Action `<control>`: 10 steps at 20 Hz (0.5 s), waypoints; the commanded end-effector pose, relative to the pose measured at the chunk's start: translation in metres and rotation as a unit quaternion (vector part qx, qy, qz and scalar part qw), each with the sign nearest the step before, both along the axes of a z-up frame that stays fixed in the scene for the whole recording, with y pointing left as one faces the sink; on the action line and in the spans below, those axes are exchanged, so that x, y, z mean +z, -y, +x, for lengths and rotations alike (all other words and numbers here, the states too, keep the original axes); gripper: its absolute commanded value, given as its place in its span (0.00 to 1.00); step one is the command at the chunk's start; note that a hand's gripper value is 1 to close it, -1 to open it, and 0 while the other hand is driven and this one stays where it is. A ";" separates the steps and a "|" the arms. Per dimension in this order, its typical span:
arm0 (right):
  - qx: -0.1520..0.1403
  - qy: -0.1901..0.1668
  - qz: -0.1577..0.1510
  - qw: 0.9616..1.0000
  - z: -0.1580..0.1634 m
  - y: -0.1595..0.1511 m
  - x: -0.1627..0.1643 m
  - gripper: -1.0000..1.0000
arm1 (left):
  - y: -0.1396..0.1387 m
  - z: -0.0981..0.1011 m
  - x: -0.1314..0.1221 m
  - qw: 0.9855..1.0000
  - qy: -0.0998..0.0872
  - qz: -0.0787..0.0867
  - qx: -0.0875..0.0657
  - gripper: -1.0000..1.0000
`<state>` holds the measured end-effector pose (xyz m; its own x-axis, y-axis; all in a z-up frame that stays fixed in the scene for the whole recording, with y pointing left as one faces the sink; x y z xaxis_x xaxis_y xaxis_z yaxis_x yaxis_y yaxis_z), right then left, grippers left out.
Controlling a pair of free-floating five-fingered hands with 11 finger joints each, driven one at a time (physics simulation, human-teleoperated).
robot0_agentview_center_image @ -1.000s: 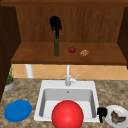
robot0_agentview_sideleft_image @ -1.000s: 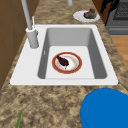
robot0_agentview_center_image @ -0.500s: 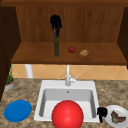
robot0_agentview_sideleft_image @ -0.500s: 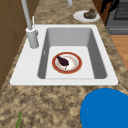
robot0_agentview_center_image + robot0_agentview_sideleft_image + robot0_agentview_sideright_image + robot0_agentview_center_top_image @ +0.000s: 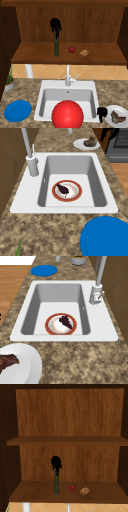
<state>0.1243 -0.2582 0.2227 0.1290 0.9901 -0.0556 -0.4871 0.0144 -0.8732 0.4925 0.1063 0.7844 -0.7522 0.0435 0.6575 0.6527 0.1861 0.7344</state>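
Kitchen; sink (image 5: 45, 100) with faucet (image 5: 67, 76), stone counter (image 5: 50, 233), wooden shelves (image 5: 67, 495)

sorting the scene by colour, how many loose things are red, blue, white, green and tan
red: 2, the rimmed plate, the tomato
blue: 1, the blue plate
white: 1, the white plate
green: 1, the bottle under the left hand
tan: 1, the roll
total: 6
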 end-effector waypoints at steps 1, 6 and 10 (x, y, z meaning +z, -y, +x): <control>0.000 0.000 0.000 1.000 0.000 0.000 0.000 0.50 | -0.007 0.011 -0.011 1.000 -0.013 -0.011 0.013 0.00; 0.000 0.000 0.000 1.000 0.000 0.000 0.000 0.50 | -0.012 0.016 -0.024 1.000 -0.010 -0.010 0.015 0.00; 0.000 0.000 0.000 1.000 0.000 0.000 0.000 0.50 | -0.012 0.021 -0.034 1.000 -0.010 -0.006 0.018 0.00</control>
